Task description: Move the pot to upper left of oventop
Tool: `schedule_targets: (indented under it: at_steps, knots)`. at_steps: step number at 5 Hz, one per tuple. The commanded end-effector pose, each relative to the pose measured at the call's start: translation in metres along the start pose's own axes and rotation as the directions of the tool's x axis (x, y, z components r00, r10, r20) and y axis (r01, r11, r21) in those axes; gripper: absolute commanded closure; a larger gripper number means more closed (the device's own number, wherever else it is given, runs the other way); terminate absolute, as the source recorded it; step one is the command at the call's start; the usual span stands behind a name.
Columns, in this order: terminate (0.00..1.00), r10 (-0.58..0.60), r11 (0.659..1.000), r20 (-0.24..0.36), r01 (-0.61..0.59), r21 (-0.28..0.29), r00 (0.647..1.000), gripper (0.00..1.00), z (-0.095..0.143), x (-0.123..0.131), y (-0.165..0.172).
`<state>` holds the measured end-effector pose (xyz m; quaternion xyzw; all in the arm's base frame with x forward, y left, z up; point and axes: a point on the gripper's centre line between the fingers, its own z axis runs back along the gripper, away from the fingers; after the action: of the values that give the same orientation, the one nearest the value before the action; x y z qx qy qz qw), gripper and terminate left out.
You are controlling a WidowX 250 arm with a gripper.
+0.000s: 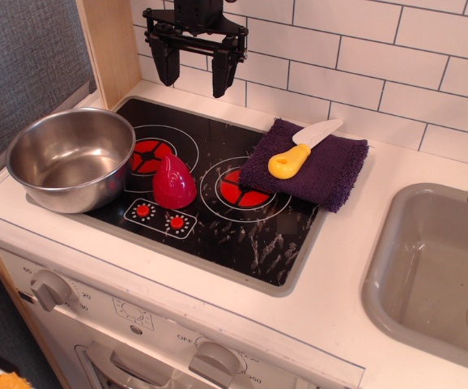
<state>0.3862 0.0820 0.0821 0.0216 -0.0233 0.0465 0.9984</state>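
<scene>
Hovering above the oventop's back edge, our hand (195,74) has its fingers apart, gripping nothing. We see the pot (70,159) overhanging the oventop's near-left edge.

Toy play kitchen, black oventop (242,235) with red burners, grey sink (428,275), white tiled wall (396,57), oven knobs (52,289)

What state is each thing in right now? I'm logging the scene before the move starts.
pot: upright, empty, resting on the oventop's left edge, ungrasped.
end effector: open, raised above the oventop's back edge, holding nothing.
oventop: flat, glossy, smeared with white streaks.
red teardrop piece: standing upright between the burners.
purple cloth: folded, overlapping the right burner.
toy knife: lying flat on the cloth.
sink basin: empty as far as visible.
</scene>
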Motion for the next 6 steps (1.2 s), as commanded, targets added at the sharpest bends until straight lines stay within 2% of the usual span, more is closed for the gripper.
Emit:
schedule_targets:
  at_steps: [1,2,3,4,5,6]
  knots:
    - [0.0,0.0,1.0,0.0,0.0,0.0,1.0,0.0,0.0,0.0,0.0]
    - [0.0,0.065,0.997,0.04,-0.063,-0.05,0.997,0.0,0.001,-0.016,0.012]
    - [0.0,0.099,0.993,0.051,-0.095,-0.068,0.994,0.0,0.001,-0.037,0.022]
    - [0.0,0.136,0.99,0.051,-0.134,-0.046,0.989,0.0,0.001,-0.066,0.041]
    - [0.0,0.131,0.991,0.061,-0.129,-0.033,0.99,0.0,-0.001,-0.081,0.049]
    - [0.0,0.147,0.989,0.051,-0.147,-0.012,0.988,0.0,-0.004,-0.078,0.052]
